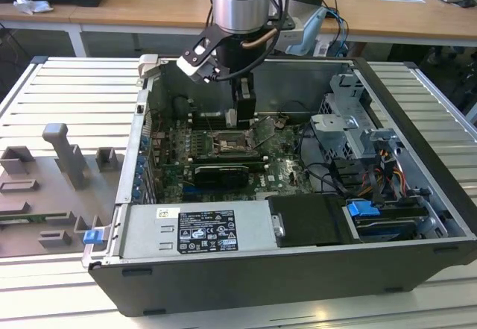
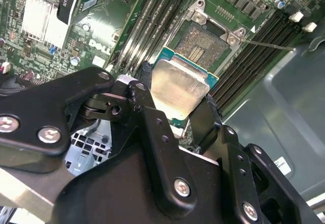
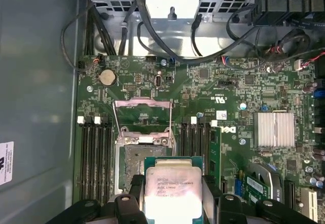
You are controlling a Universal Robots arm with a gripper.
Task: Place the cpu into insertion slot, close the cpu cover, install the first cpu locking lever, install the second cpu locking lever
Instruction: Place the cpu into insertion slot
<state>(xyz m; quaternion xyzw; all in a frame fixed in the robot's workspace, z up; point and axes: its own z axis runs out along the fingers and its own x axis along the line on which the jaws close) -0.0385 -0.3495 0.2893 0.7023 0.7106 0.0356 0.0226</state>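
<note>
Your gripper (image 1: 244, 118) is down inside the open computer case (image 1: 223, 284), over the green board (image 3: 228, 82). Its two fingers (image 2: 148, 109) are closed on the cpu (image 2: 179, 84), pressing on two opposite edges, so the opening is exactly as wide as the chip. The metal top of the chip faces both wrist cameras.

The cpu is not yet in the socket (image 2: 204, 43). It hangs above the board, and in both wrist views it covers one edge of the socket while the rest of the dark contact field is bare. The socket sits between two groups of long black memory slots (image 3: 96, 155). The cover (image 3: 142, 113) stands raised at the socket edge far from the chip, so the way in looks free. A thin lever (image 2: 266, 44) sticks out from one corner of the socket frame.

Here is what can go wrong, in my judgement. If the chip comes down shifted or turned against the socket, its corner can land on the contacts and bend them. It is held by two thin edges only, so a touch on the socket frame can tilt it or make it slip. The fingers are wider than the chip and may hit the memory slots beside the socket. The raised cover can also fall shut if the arm bumps it.
</note>
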